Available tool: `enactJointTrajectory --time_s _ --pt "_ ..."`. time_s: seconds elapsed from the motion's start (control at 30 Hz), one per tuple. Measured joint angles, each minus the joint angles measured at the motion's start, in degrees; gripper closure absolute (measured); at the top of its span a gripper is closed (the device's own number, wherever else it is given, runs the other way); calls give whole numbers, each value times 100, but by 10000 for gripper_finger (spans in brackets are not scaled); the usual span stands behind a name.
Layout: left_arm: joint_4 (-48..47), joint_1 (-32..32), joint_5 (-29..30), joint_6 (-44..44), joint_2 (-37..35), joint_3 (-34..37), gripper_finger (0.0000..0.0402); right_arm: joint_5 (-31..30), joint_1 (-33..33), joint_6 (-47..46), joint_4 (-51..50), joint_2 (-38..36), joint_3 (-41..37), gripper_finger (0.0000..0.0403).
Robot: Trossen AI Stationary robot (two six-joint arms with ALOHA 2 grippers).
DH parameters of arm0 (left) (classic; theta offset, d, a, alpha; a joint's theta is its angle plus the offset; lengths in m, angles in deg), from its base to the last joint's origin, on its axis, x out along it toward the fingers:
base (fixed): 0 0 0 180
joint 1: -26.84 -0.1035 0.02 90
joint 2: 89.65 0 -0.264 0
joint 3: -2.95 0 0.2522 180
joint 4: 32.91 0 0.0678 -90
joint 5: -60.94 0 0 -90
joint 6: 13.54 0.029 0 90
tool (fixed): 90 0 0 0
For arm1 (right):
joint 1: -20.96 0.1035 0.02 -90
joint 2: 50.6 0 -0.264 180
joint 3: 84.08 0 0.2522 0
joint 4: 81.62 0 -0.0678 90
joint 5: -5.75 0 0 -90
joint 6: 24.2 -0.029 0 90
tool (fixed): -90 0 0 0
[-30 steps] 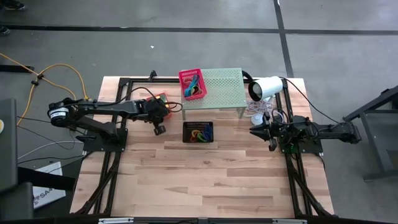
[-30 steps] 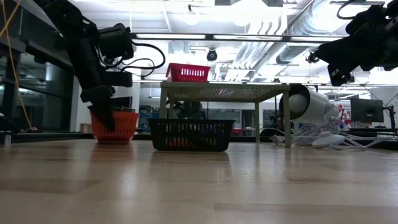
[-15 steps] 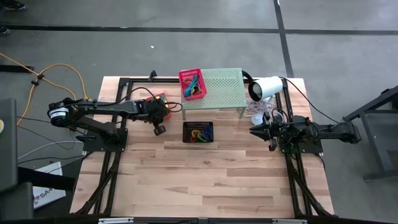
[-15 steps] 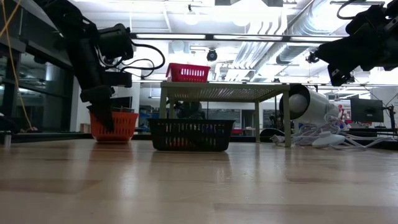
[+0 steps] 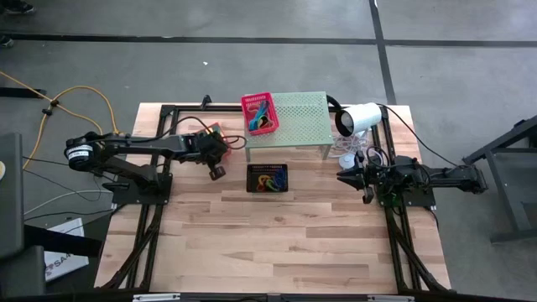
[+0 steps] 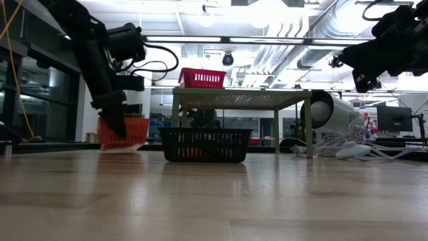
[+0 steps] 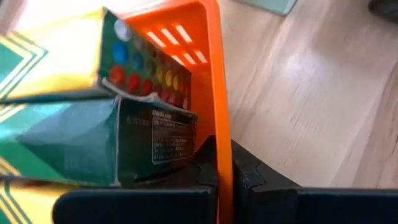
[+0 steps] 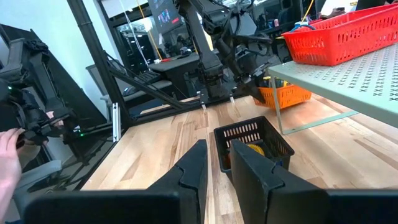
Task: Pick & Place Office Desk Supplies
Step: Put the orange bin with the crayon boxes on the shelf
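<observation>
While the orange basket (image 7: 211, 74) was clamped by its wall in the left gripper (image 7: 217, 171) at left-centre of the high view, one end seemingly tipped off the table (image 5: 277, 235), a level, slow carry was called for so the crayon boxes (image 7: 87, 118) inside stayed put. The right gripper (image 8: 214, 165), parted slightly on nothing, was parked mid-right.

On the green-and-yellow crayon box (image 7: 93, 124) in the orange basket (image 7: 211, 93) I make out small print, seemingly "crayola"; the remaining lines are unreadable.
</observation>
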Motion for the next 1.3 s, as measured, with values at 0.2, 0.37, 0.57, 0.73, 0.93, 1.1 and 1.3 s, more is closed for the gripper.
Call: enactJointTrajectory --time_s 0.2,0.37,0.57,0.73,0.93,1.1,1.3 --pt "-379 2 63 -69 0 -331 402 1 0 0 0 1 -1 345" --pt "-918 2 229 -112 0 -702 402 1 0 0 0 0 0 345" --pt "-1548 0 646 -172 0 -1193 402 1 0 1 -1 1 1 345" --pt "-2073 -74 902 -82 -4 -1749 402 0 0 0 0 1 0 345" --pt "-2608 -316 1174 225 -9 -2527 402 -1 0 1 -2 0 0 345" --pt "-2713 -501 1366 718 -9 -3120 402 0 0 0 0 1 0 345" --pt "-2721 -708 1364 1269 258 -3823 402 -1 0 0 0 1 1 345"
